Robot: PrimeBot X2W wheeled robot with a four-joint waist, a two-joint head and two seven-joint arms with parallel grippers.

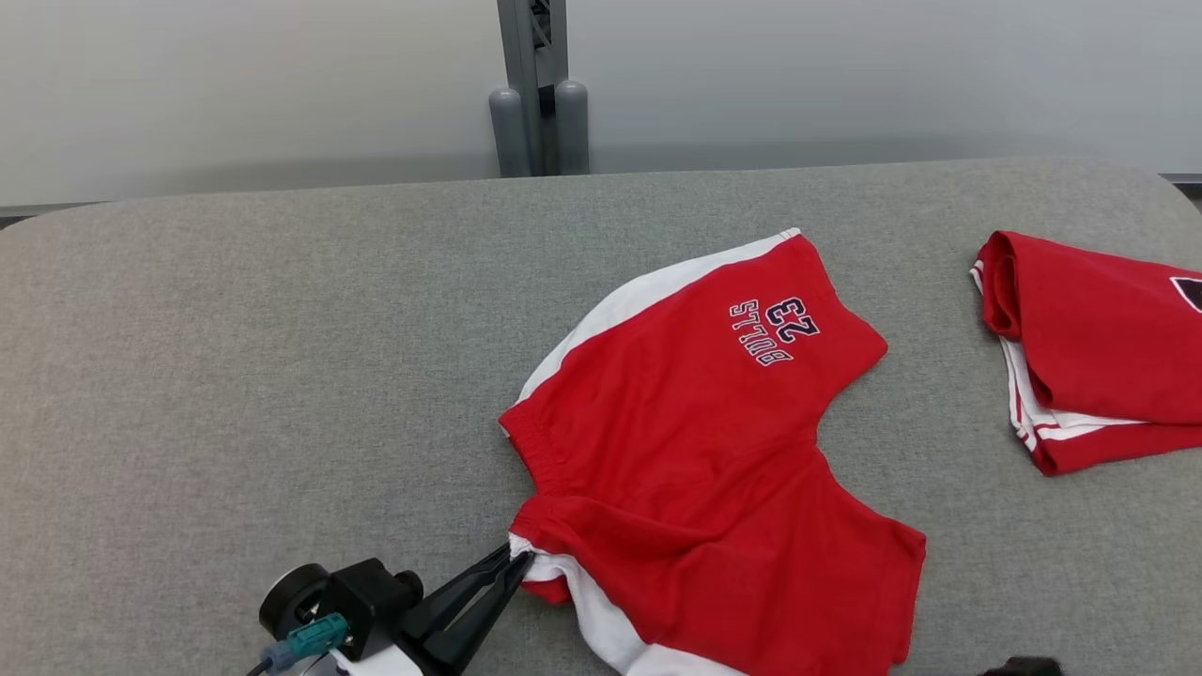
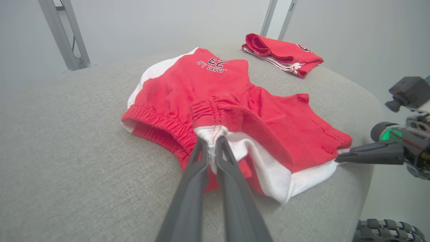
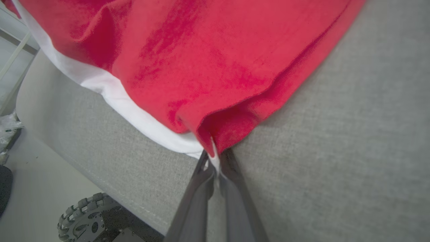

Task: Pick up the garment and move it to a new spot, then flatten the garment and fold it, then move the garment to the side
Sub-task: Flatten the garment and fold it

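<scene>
L gripper (image 1: 515, 561), at 7 o'clock in head view, is pinched tight on the white waistband corner of the shorts (image 1: 695, 432). R gripper (image 3: 216, 159) is likewise clamped on a leg-hem corner near the table edge. How much cloth it's got is hard to tell, prob. both layers.

Step looks like a lift w/ both near corners held. To do it well:
- Raise both arms together.
- Keep even tension btwn them so the cloth hangs w/o twist.
- Clear the table (image 1: 235, 376) before shifting.
- No yanking, since thin pinches can slip.

Shorts lie centre to 5 o'clock, rumpled near the waist, w/ the far leg flat toward 1 o'clock. They're a soft matte knit, red w/ white side panels, a gathered elastic waist and "BULLS 23" lettering. Table is grey woven padding w/ rounded corners.

Farther off at 3 o'clock is a folded red piece (image 1: 1099, 357), well apart. At 12 stands a grey metal post (image 1: 538, 84).
</scene>
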